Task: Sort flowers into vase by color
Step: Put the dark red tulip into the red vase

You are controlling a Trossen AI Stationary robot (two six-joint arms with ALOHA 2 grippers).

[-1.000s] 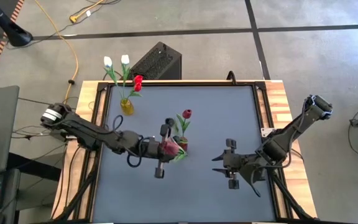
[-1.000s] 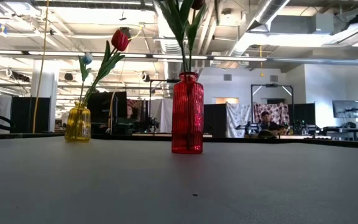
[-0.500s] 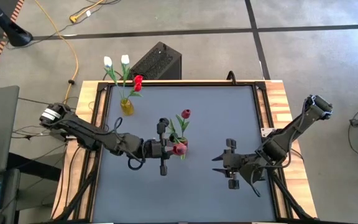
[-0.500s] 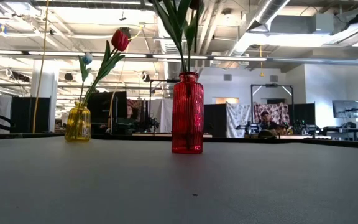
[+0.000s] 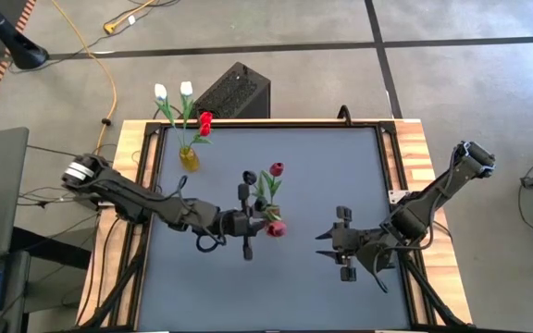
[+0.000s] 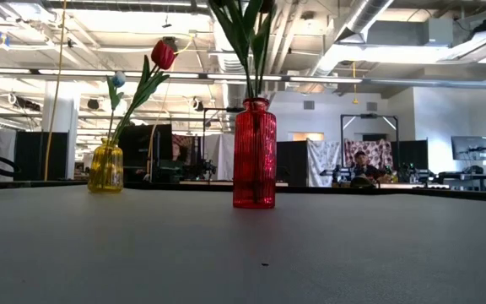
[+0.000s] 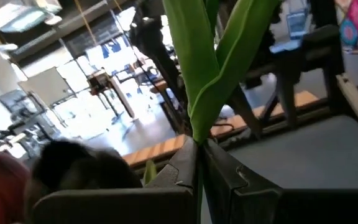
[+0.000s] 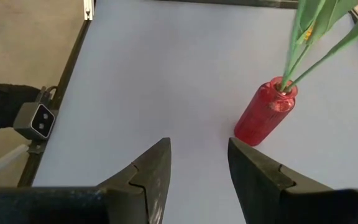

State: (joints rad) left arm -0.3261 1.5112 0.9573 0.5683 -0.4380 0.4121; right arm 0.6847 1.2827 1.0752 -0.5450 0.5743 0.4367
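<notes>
A tulip is gripped by the left gripper [image 5: 253, 220] over the red vase [image 6: 254, 154] at mid-frame.

In the left wrist view the fingers [image 7: 225, 177] are clamped on a green stem [image 7: 199, 109] with leaves. In the high view two red heads [image 5: 276, 169] are seen by the red vase. The yellow vase [image 5: 189, 158] at upper left is filled with two white tulips [image 5: 186, 89] and two red. The right gripper [image 5: 333, 242] is parked at lower right, jaws apart and holding nothing.

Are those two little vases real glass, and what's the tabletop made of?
The red vase looks like ribbed, glossy coloured glass or clear plastic: light glows through it. The yellow vase is see-through amber, the same kind. The tabletop looks like a matte dark mat or board with no glare, framed in pale wood.
</notes>
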